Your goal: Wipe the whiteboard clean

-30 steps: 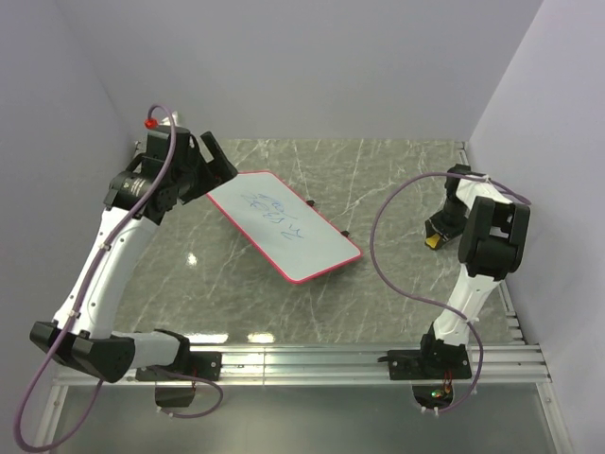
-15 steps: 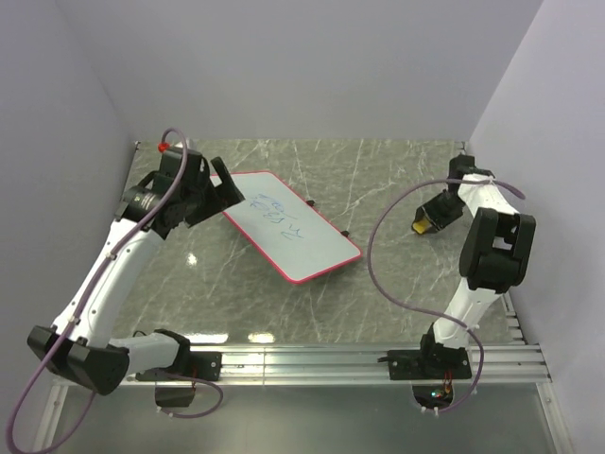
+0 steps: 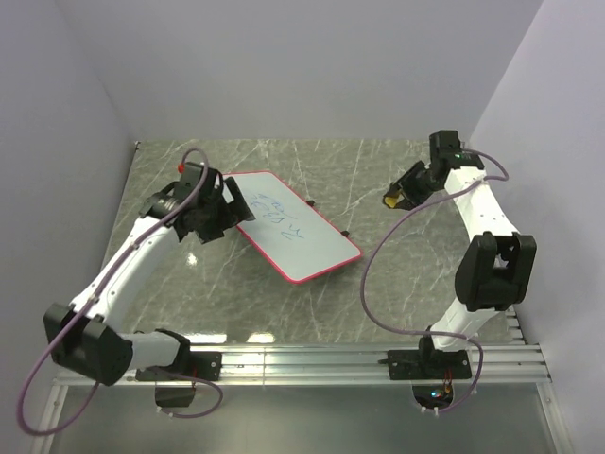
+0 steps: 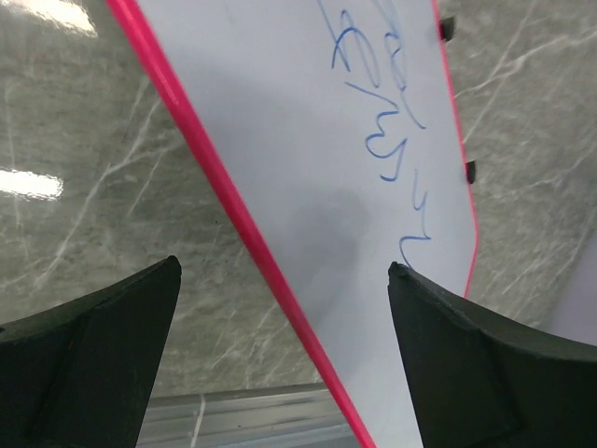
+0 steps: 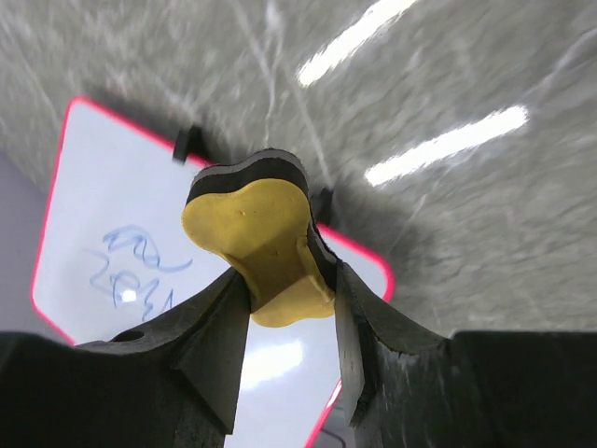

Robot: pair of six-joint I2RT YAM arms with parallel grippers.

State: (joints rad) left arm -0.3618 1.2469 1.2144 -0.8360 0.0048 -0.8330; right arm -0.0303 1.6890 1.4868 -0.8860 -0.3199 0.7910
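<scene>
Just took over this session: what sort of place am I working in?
Probably a lab test cell: a marbled tabletop, plain walls on three sides, an aluminium mounting rail at its near edge.

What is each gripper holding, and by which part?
Right gripper pinches the yellow eraser by its narrow end. Left gripper is open, holding nothing.

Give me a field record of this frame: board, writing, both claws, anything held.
whiteboard: propped at a slant on the table, lying diagonally, red-pink rim
blue scribbles: on the board's far half, not erased
left claw: open, hovering over the board's far-left end, not touching it
right claw: shut on the yellow eraser, off to the right of the board, not over it
eraser detail: yellow pad with black backing, sticking out past the fingertips
task state: no wiping begun
</scene>
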